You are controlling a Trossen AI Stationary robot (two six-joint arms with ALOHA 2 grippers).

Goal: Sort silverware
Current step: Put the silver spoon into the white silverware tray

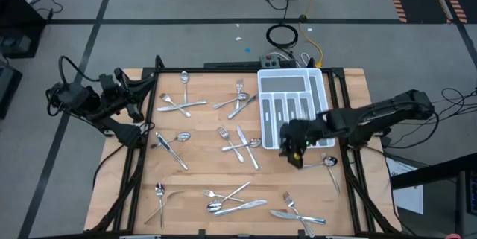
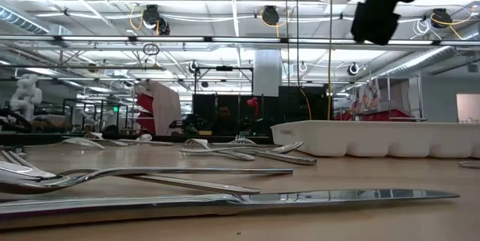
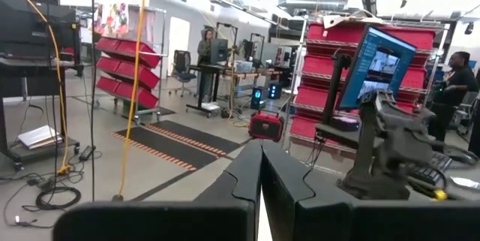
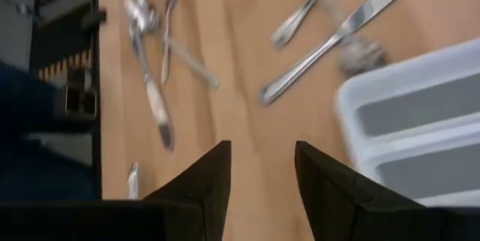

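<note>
Silverware [image 1: 240, 144] lies scattered flat over the wooden table: forks, spoons and knives in loose pairs and crossings. The white compartmented tray [image 1: 292, 109] sits at the far right of the table. My right gripper [image 1: 296, 152] hangs above the table by the tray's near left corner, open and empty. Its wrist view [image 4: 262, 167] looks down on bare wood, with a spoon [image 4: 146, 83] and a knife [image 4: 345, 31] beyond the fingers and the tray [image 4: 420, 121] to one side. My left gripper [image 3: 261, 185] is shut, parked at the table's left edge [image 1: 141, 94].
A spoon [image 1: 325, 162] lies on the table just right of my right gripper. In the low view a long knife [image 2: 262, 200] and a fork [image 2: 150, 172] fill the near foreground, with the tray [image 2: 375, 137] behind. Cables and a power strip [image 1: 277, 62] sit beyond the far edge.
</note>
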